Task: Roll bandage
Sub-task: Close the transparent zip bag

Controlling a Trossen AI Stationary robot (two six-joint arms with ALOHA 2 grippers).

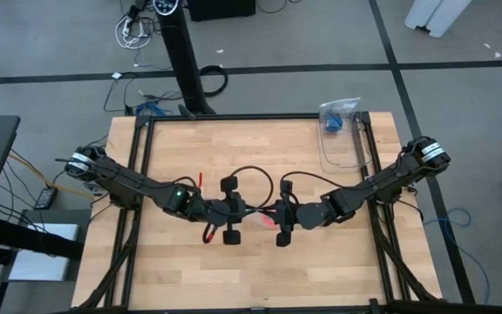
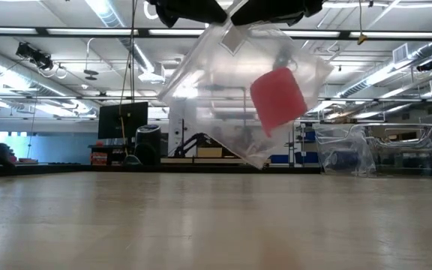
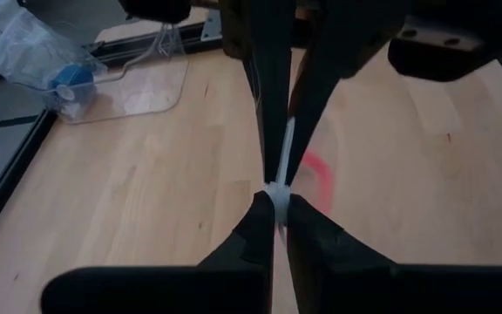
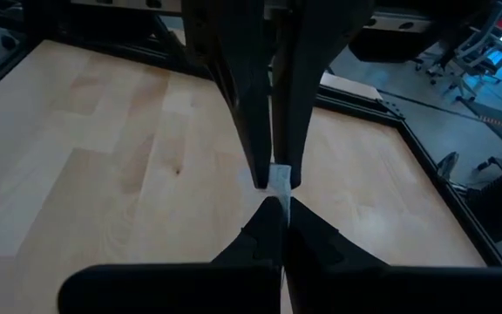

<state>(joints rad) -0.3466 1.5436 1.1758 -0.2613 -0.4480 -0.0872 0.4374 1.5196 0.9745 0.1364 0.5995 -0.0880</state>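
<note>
Both tools meet above the middle of the desk [image 1: 234, 139], each pinched tight on the top edge of a clear plastic bag [image 2: 223, 90] that hangs between them off the surface. The left tool [image 3: 274, 202] and right tool [image 4: 277, 194] face each other tip to tip. The pink bandage [image 2: 277, 99], a small roll, sits inside the hanging bag

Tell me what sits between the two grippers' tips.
In both wrist views, only a clear plastic bag's top edge lies there, pinched by the left gripper and the right gripper. The pink bandage roll hangs inside it, seen in the low view.
</note>
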